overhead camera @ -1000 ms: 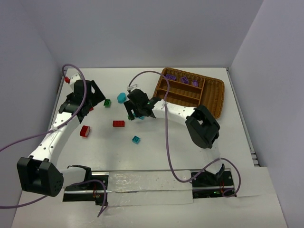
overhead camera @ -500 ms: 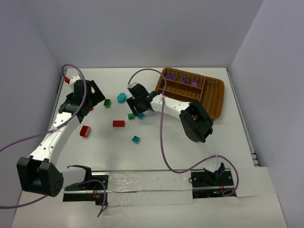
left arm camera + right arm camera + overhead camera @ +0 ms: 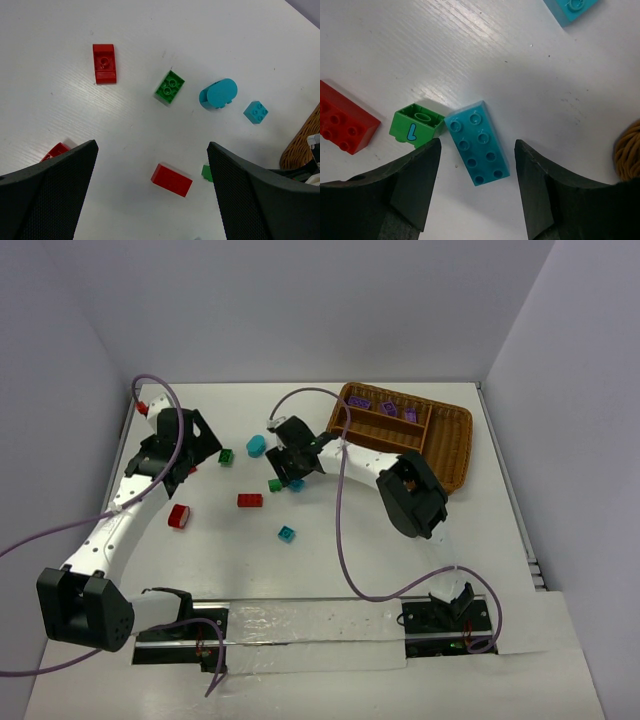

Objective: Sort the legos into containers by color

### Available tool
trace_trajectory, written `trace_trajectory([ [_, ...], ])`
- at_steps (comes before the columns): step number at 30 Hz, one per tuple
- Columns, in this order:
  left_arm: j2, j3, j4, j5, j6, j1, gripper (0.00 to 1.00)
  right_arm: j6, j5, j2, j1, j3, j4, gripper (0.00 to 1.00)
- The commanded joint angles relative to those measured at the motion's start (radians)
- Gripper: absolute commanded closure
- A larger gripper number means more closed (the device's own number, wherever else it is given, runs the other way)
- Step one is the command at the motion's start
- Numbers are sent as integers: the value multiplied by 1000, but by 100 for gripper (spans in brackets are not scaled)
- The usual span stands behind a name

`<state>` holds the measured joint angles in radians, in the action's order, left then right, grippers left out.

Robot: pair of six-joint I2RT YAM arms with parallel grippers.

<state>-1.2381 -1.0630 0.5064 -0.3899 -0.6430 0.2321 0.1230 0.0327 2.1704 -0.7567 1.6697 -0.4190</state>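
Note:
A teal eight-stud lego (image 3: 477, 142) lies flat on the white table, between the fingers of my right gripper (image 3: 477, 162). The jaws stand open, with a gap on each side of the brick. A green lego (image 3: 416, 125) touches its corner, and a red lego (image 3: 344, 124) lies left of that. From above, the right gripper (image 3: 293, 468) hovers left of the wicker tray (image 3: 455, 445), whose far containers hold purple legos (image 3: 388, 408). My left gripper (image 3: 151, 165) is wide open and empty above a red lego (image 3: 171, 180).
Loose on the table are a green lego (image 3: 226, 456), a rounded teal one (image 3: 257, 446), a small teal one (image 3: 287, 533), and red ones (image 3: 179, 516) (image 3: 142, 407). Purple cables loop over both arms. Walls close in the table on three sides.
My right gripper has dropped closer over the teal brick and its jaws have narrowed. Its elbow has swung toward the tray. The left arm has not moved.

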Motion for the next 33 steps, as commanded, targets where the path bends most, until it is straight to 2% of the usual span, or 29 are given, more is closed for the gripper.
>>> trace_trajectory([
  [1,7,-31,-10,-10,6,0,1,8,-27,-5,-7,-34,32,35],
  [9,7,-28,-9,-8,4,0,1,30,-25,10,-6,-38,24,50],
  [11,11,-26,-11,-7,3,0,1,33,-22,11,-6,-36,22,57],
  [12,12,-26,-11,-7,5,0,1,33,-22,11,-6,-36,22,64],
  [13,12,-25,-11,-9,3,0,1,39,-15,7,-7,-35,19,76],
  [15,12,-25,-9,-9,2,0,1,47,-4,-20,-6,-29,14,90],
  [26,19,-23,-9,-9,-1,0,1,135,70,-315,41,-66,68,92],
  [28,22,-23,-9,-9,0,1,1,187,104,-384,81,-110,106,92],
  [30,24,-22,-9,-8,2,0,1,255,181,-403,143,-134,118,92],
  [33,27,-22,-12,-5,3,0,1,327,215,-393,219,-146,116,92],
])
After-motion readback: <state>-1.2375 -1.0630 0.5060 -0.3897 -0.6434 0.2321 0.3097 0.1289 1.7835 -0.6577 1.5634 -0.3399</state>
